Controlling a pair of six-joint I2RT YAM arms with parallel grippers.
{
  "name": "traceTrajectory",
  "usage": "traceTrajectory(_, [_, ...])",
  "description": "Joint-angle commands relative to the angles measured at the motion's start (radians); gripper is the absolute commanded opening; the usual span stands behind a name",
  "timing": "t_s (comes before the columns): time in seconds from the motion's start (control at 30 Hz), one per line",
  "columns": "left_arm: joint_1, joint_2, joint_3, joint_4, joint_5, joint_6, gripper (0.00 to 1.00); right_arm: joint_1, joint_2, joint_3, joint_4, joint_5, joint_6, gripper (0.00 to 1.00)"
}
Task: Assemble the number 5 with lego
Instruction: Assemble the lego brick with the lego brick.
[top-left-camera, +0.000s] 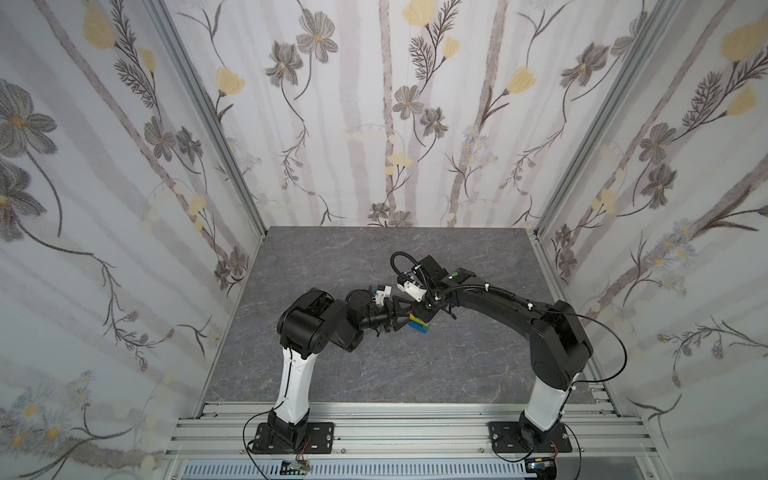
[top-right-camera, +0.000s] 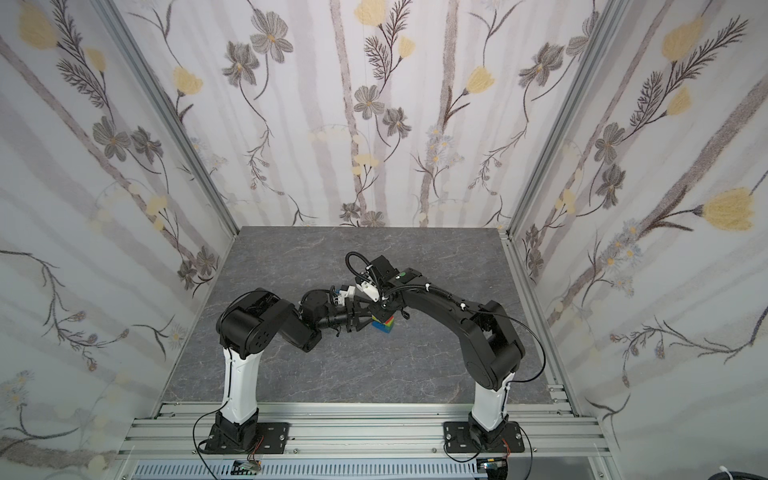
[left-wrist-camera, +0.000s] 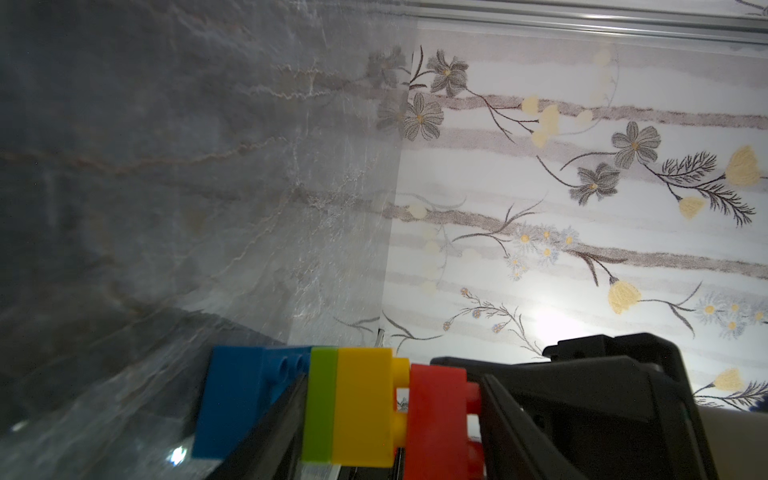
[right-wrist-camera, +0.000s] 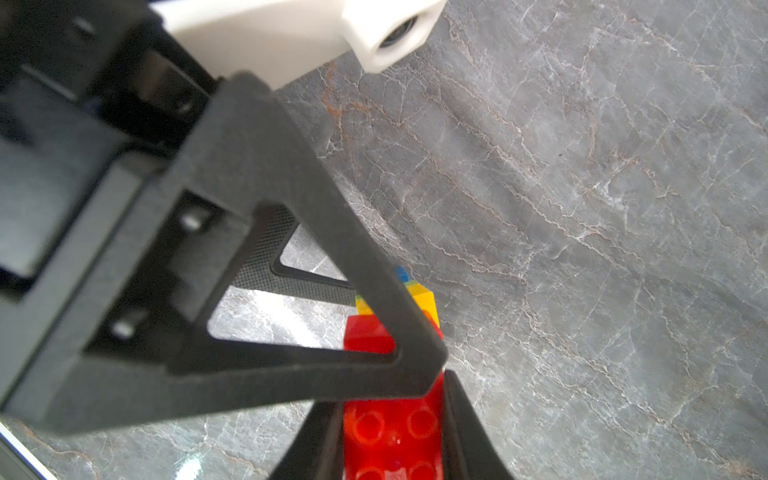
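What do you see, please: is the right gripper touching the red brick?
Touching, right wrist view: the right gripper clamps the red brick between its fingers.

The left arm (top-left-camera: 291, 384) and right arm (top-left-camera: 544, 401) had white lower links, black joints, black cables (top-left-camera: 392, 261) and screwed base plates (top-left-camera: 322, 434); the left gripper (top-left-camera: 405, 319) had black open-triangle fingers (right-wrist-camera: 291, 187).

Reaches black-and-white left arm (top-left-camera: 291, 374) in level, black-and-white right arm (top-left-camera: 552, 345) down from above. Pinches multicoloured lego brick stack (top-left-camera: 419, 326) in black right gripper (top-left-camera: 423, 311); brackets it with black left gripper (top-left-camera: 405, 319), grip unclear.
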Motion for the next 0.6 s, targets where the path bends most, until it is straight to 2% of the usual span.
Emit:
traceTrajectory(0.0, [-0.001,-0.005,-0.001,0.030,0.021,-0.008,0.62,-0.001,0.000,-0.009,-0.005,0.008,-0.003,0.08])
traceTrajectory(0.57, [-0.001,-0.002,0.003,0.019,0.023,-0.005,0.64,-0.011,-0.002,-0.009,0.002,0.008,-0.004,0.08])
